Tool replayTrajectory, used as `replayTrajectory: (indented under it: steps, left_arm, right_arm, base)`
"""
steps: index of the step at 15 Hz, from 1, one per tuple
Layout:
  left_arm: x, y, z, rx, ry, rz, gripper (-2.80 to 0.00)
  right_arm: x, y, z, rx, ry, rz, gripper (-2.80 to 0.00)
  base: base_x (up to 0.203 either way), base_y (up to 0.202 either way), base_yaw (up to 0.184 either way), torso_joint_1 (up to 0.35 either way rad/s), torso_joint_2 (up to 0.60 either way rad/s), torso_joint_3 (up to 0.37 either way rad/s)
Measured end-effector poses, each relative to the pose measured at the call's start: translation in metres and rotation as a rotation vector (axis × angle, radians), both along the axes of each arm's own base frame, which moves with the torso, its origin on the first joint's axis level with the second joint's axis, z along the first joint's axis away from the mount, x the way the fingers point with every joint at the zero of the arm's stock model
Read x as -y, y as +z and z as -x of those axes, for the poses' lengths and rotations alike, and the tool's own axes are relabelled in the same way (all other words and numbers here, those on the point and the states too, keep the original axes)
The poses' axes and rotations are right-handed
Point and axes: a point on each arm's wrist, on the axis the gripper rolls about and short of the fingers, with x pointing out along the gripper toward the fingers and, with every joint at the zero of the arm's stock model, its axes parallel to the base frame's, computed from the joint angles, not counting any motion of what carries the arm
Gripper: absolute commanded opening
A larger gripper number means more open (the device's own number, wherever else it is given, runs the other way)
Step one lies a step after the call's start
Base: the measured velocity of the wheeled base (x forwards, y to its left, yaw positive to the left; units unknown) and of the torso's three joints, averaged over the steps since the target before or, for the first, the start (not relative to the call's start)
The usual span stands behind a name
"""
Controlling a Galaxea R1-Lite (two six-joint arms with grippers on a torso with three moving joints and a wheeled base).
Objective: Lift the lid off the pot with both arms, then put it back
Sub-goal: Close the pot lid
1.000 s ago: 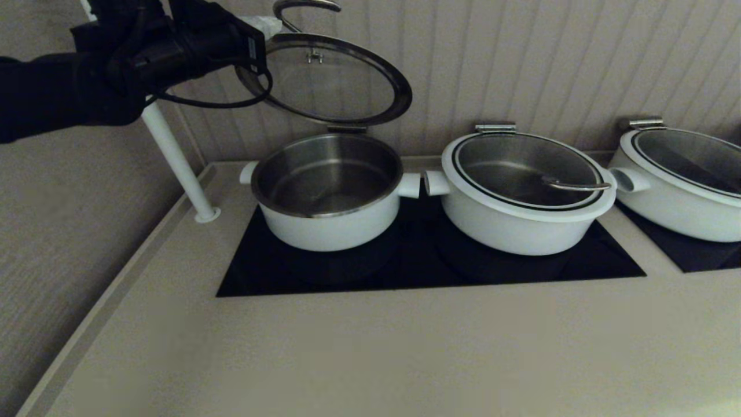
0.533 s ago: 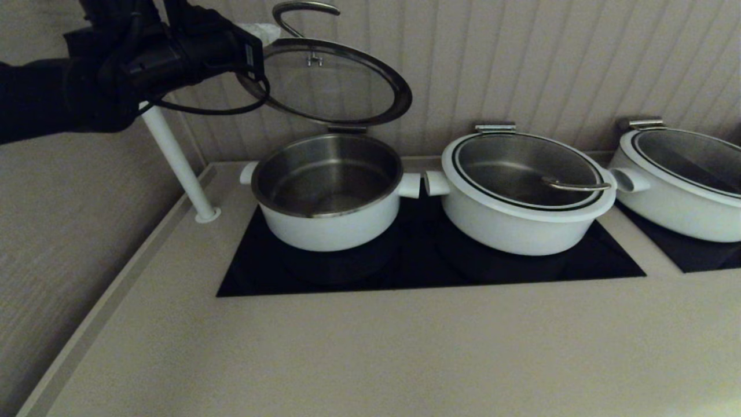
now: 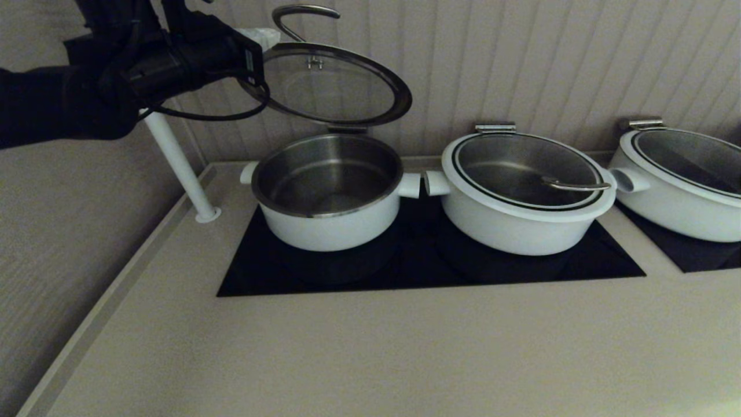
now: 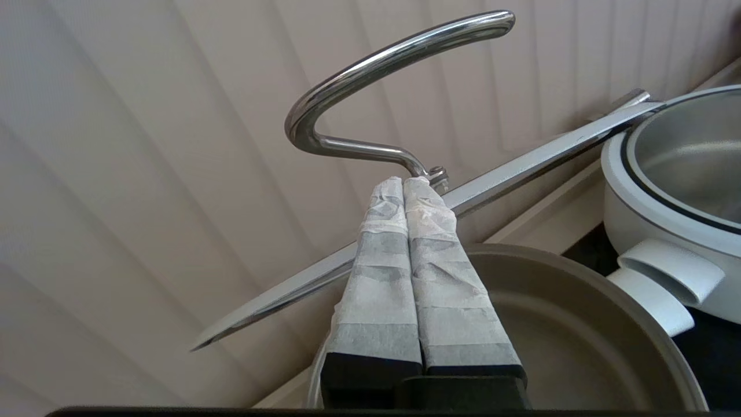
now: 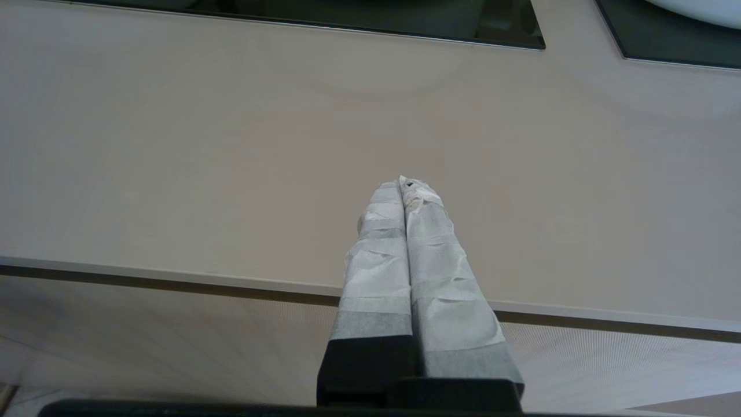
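Note:
The lid (image 3: 333,87) is raised and tilted above the open pot (image 3: 330,226), its back edge low by a steel hinge. Its arched steel handle (image 3: 296,11) points up. My left gripper (image 3: 260,37) is at the lid's left side. In the left wrist view the left gripper (image 4: 403,182) is shut, its fingertips pressed against the foot of the handle (image 4: 370,61), with the lid (image 4: 521,159) seen edge-on behind and the pot's rim (image 4: 608,289) below. My right gripper (image 5: 405,185) is shut and empty over the bare counter near its front edge, out of the head view.
A wider lidded white pot (image 3: 521,223) stands right of the open pot, its stub handle almost touching. A third pot (image 3: 683,197) is at far right. A slanted white post (image 3: 173,162) stands at left. The ribbed wall is close behind the black cooktop (image 3: 428,272).
The lid and its handle have come down a little, with my left gripper staying at the handle's foot. The pots have not moved.

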Motion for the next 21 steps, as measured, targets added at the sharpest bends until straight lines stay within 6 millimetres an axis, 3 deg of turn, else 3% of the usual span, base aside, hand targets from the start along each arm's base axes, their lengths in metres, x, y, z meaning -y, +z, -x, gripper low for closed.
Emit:
replayTrajectory:
  steps: [21]
  left_arm:
    - [-0.001, -0.037, 0.004, -0.080, 0.003, -0.015, -2.80]
  right_arm:
    - [0.000, 0.000, 0.000, 0.000, 0.000, 0.000, -2.80]
  base:
    - [0.000, 0.000, 0.000, 0.000, 0.00, 0.000]
